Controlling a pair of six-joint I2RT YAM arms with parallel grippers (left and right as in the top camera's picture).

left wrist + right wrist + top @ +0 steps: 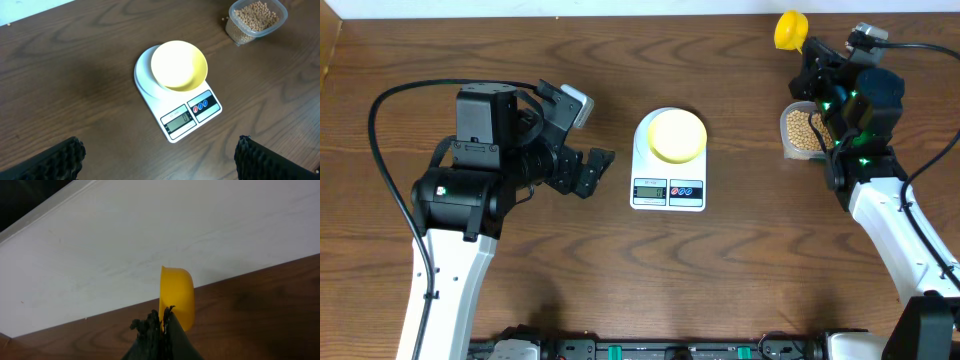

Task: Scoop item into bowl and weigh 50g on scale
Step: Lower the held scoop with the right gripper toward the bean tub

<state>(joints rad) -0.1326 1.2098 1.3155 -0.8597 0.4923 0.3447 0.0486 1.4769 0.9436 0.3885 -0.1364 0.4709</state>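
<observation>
Bowl on scale (beans well apart)

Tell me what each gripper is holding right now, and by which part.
The right gripper grips the yellow scoop by its handle end, cup sticking out past it. The left gripper is open, empty.

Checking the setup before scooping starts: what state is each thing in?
bowl, empty, on the scale
scale, carrying the bowl, reading illegible
container, lidless, holding beans
scoop, held in the right gripper
right gripper, shut on the scoop
left gripper, open, empty
</observation>
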